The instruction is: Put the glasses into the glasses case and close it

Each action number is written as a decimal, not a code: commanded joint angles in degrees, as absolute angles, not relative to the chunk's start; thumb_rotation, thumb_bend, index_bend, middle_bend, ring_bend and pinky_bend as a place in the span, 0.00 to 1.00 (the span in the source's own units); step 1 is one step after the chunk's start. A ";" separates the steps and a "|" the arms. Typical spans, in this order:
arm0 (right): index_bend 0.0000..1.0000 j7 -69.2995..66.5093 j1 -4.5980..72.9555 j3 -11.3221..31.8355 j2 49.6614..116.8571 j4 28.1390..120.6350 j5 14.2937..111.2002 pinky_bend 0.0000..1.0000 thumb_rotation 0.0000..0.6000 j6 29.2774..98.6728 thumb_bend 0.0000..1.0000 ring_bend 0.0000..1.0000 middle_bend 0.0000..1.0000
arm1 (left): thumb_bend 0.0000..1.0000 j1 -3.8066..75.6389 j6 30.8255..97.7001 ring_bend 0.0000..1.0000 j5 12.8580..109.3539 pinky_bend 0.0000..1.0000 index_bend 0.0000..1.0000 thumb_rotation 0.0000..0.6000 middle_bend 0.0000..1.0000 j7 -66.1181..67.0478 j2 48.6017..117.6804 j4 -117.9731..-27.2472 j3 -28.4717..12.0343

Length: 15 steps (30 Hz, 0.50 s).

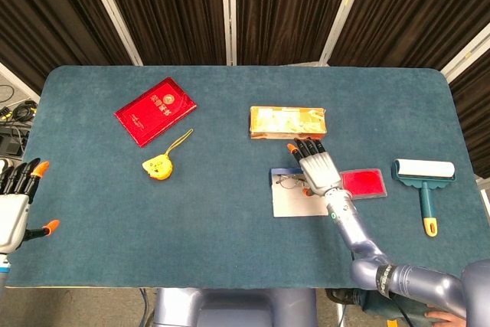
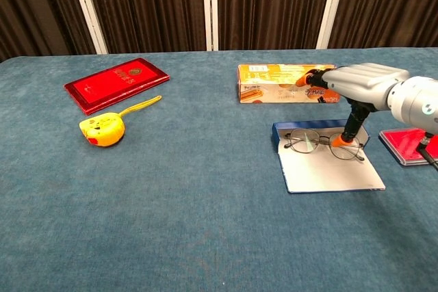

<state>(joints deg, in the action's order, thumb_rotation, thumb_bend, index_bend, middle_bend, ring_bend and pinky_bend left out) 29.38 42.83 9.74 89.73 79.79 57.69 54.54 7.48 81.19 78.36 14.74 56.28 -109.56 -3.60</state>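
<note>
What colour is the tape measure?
Yellow; the tape measure shows best in the chest view.

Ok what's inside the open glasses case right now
The glasses lie in the open glasses case, near its blue back edge, with the right robot hand above them and one orange fingertip down at the right lens. That fingertip hides part of the frame there.

1. The right hand (image 2: 356,90) reaches forward from a stretched arm, fingers extended, thumb pointing down; it appears to hold nothing.
2. The left hand (image 1: 14,204) hovers well above table height, fingers spread.
</note>
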 commanded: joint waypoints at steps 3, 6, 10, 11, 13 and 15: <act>0.07 29.92 43.48 9.32 91.46 77.77 57.41 0.00 1.00 53.77 0.00 0.00 0.00 | 0.00 7.59 81.09 0.00 77.93 0.00 0.00 1.00 0.00 14.79 56.32 -109.45 -3.73; 0.07 29.78 43.83 9.33 92.56 76.03 57.22 0.00 1.00 53.30 0.00 0.00 0.00 | 0.00 7.71 80.86 0.00 77.44 0.00 0.00 1.00 0.00 14.86 56.42 -109.27 -3.80; 0.07 29.75 44.36 9.47 93.60 74.03 56.70 0.00 1.00 52.44 0.00 0.00 0.00 | 0.00 7.89 80.67 0.00 76.87 0.00 0.00 1.00 0.00 15.02 56.57 -109.00 -3.95; 0.07 29.78 44.56 9.61 93.87 73.45 56.47 0.00 1.00 52.20 0.00 0.00 0.00 | 0.00 7.93 80.60 0.00 76.68 0.00 0.00 1.00 0.00 15.10 56.64 -108.92 -3.98; 0.07 30.13 44.98 9.78 94.40 72.09 56.12 0.00 1.00 51.82 0.00 0.00 0.00 | 0.00 8.03 80.44 0.00 76.34 0.00 0.00 1.00 0.00 15.26 56.79 -108.82 -4.01; 0.07 30.46 45.30 9.88 94.98 70.68 55.92 0.00 1.00 51.65 0.00 0.00 0.00 | 0.00 8.10 80.35 0.00 76.11 0.00 0.00 1.00 0.00 15.46 56.90 -108.75 -4.04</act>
<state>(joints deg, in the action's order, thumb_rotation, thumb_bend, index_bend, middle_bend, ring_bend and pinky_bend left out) 30.14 44.95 9.74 94.46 71.59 56.19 51.92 8.08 80.39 76.14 15.42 56.86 -108.77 -4.03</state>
